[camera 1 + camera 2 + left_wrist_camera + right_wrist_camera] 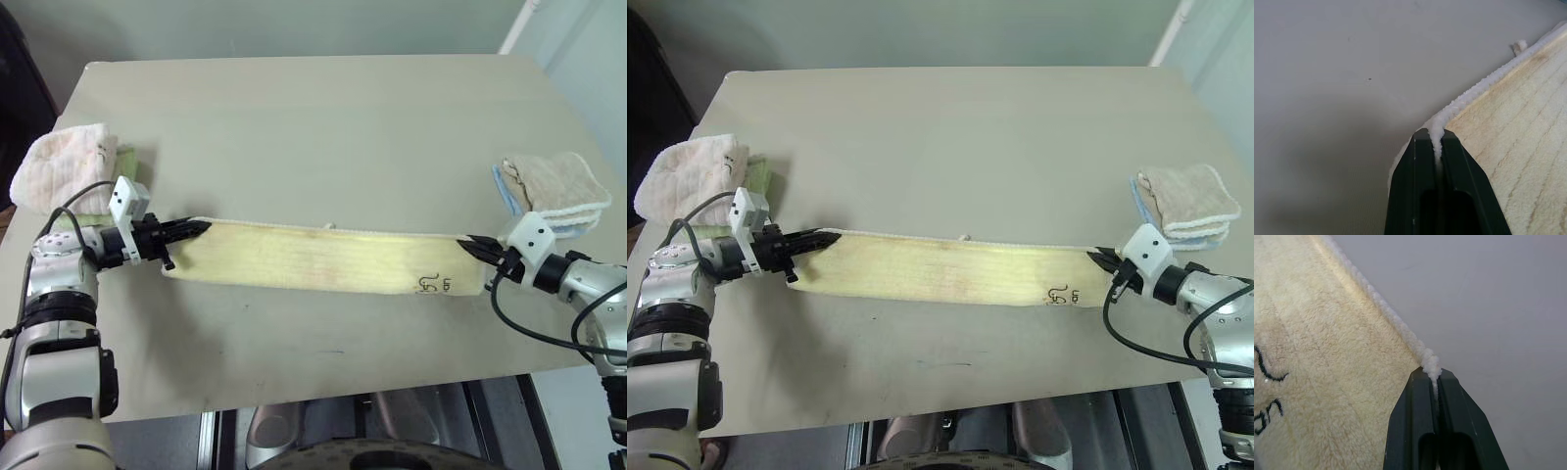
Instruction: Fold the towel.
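Two tools at work, one at each end of the towel (323,259). The towel is pale yellow terry, lying as a long narrow band across the near half of the desk (323,127), running side to side, flat on the surface.

Left tool (201,229): clenched on the towel's far corner at the left end. In the left wrist view the whitish stitched edge (1474,93) runs straight into the slit between the two black fingers (1415,186), pinched there.

Right tool (468,243): clenched on the far corner at the right end. The right wrist view shows the same whitish edge caught between its fingers (1454,416), the terry surface spreading away to one side.

Small dark handwritten marks (432,285) sit on the towel near its right end, close to the near edge. A short loose thread or tag (330,225) sticks out from the far edge about midway along.

Other cloths on the desk: a pink-white folded towel (64,166) at the left edge, lying on something green (125,164); a beige folded towel (556,184) at the right edge, stacked over a pale blue layer (506,189). Both are well apart from the yellow towel's middle, each near the tool on its side.
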Robot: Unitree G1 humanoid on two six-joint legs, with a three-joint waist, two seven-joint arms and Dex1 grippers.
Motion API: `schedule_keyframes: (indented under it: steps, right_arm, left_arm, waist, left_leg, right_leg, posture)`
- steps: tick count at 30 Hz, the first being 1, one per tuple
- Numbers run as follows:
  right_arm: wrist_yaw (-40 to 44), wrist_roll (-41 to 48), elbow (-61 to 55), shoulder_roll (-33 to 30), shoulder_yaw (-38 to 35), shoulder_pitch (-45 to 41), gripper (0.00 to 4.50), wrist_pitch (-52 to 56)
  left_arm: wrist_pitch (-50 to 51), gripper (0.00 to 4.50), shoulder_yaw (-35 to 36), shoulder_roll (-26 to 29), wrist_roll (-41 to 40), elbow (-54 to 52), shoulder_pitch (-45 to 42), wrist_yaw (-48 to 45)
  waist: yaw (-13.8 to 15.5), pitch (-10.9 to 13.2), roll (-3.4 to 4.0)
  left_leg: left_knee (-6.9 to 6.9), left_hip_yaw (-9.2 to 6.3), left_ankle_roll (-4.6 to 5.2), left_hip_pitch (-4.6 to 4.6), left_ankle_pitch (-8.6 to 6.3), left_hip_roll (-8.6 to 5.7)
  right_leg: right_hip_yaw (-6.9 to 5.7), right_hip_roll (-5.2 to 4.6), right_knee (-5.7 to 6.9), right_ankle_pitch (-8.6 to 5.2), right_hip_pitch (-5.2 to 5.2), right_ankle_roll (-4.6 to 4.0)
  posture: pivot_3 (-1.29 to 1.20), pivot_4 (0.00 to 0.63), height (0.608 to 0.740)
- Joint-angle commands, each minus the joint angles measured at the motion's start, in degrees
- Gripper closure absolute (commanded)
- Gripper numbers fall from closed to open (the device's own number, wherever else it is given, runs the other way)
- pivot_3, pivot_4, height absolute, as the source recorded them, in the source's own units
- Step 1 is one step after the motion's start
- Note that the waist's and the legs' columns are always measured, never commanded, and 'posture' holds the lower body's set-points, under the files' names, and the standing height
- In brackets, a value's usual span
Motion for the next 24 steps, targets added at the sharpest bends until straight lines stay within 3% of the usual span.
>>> schedule_keyframes:
  steps: [1, 9, 11, 15, 19, 24]
  right_arm:
    - [1.8, 4.2, -2.7, 0.1, -1.3, -0.8, 3.46, 1.6]
    - [1.9, 5.8, -2.8, -0.1, -2.2, -1.3, 0.72, 1.7]
    - [1.0, 6.2, -2.5, 0.4, -3.0, -1.7, 0.02, 1.7]
    - [-4.8, 5.9, 0.0, 3.1, -5.5, -5.0, 0.02, 1.3]
    - [-4.7, 13.1, -3.9, 4.3, -8.4, -5.3, 0.02, 8.1]
    - [-8.0, 29.6, -10.8, 4.8, -15.4, -3.8, 0.02, 23.7]
  left_arm:
    - [-0.2, 3.08, 1.3, 0.0, 0.2, -0.7, -0.9, 0.6]
    - [-2.1, 0.17, 3.0, -0.1, -0.8, -1.9, -0.3, 1.3]
    - [-6.6, 0.0, 5.0, -1.2, -1.4, -1.8, -0.6, 3.8]
    - [-11.5, 0.0, 10.1, -3.7, -4.1, -0.8, -2.8, 8.2]
    - [-11.0, 0.0, 13.1, -4.8, -6.9, -1.3, -4.1, 8.1]
    - [10.2, 0.0, 13.2, -3.9, -16.2, -13.9, -1.8, 0.6]
  waist:
    - [0.0, 0.0, -0.01]
    - [0.0, 0.0, 0.0]
    - [0.1, 0.0, 0.0]
    - [0.1, 0.0, 0.0]
    - [0.1, 0.0, -0.01]
    - [0.1, 0.0, -0.01]
  left_leg:
    - [0.0, 0.0, 0.0, 0.0, 0.0, 0.0]
    - [0.01, 0.0, 0.0, 0.0, 0.0, 0.0]
    - [0.01, 0.0, 0.0, 0.0, 0.0, 0.0]
    - [0.04, 0.0, 0.02, 0.0, 0.02, 0.0]
    - [0.0, 0.01, 0.06, 0.0, 0.03, 0.0]
    - [-0.01, 0.12, 0.06, -0.05, 0.03, -0.01]
  right_leg:
    - [0.0, 0.0, -0.01, 0.0, 0.01, 0.0]
    - [-0.01, 0.0, -0.05, 0.0, 0.04, 0.0]
    - [-0.01, 0.0, -0.05, 0.0, 0.04, 0.0]
    - [0.0, -0.01, -0.05, 0.04, 0.06, 0.01]
    - [-0.01, -0.01, -0.06, 0.04, 0.05, 0.03]
    - [-0.01, -0.01, -0.14, 0.0, 0.07, 0.08]
  posture:
    - [0.0, 0.15, 0.74]
    - [0.0, 0.15, 0.74]
    - [0.0, 0.15, 0.74]
    - [0.0, 0.15, 0.74]
    - [0.0, 0.15, 0.74]
    - [0.0, 0.15, 0.74]
